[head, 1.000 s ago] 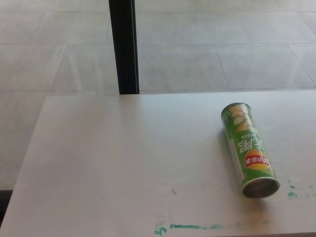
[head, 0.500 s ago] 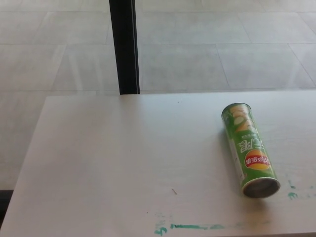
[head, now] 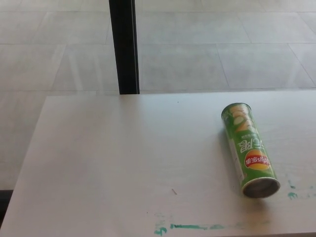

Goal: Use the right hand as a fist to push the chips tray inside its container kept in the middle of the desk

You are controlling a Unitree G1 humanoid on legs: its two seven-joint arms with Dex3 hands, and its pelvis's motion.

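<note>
I see neither hand in frame, so their state cannot be told. The green chips can (head: pixel 249 149) lies on its side at right of the desk (head: pixel 108 163), one round end facing me; no tray protrudes visibly.

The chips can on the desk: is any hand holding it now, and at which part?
Nothing holds it. The chips can lies on its side on the desk, and neither robot hand is in view.
</note>
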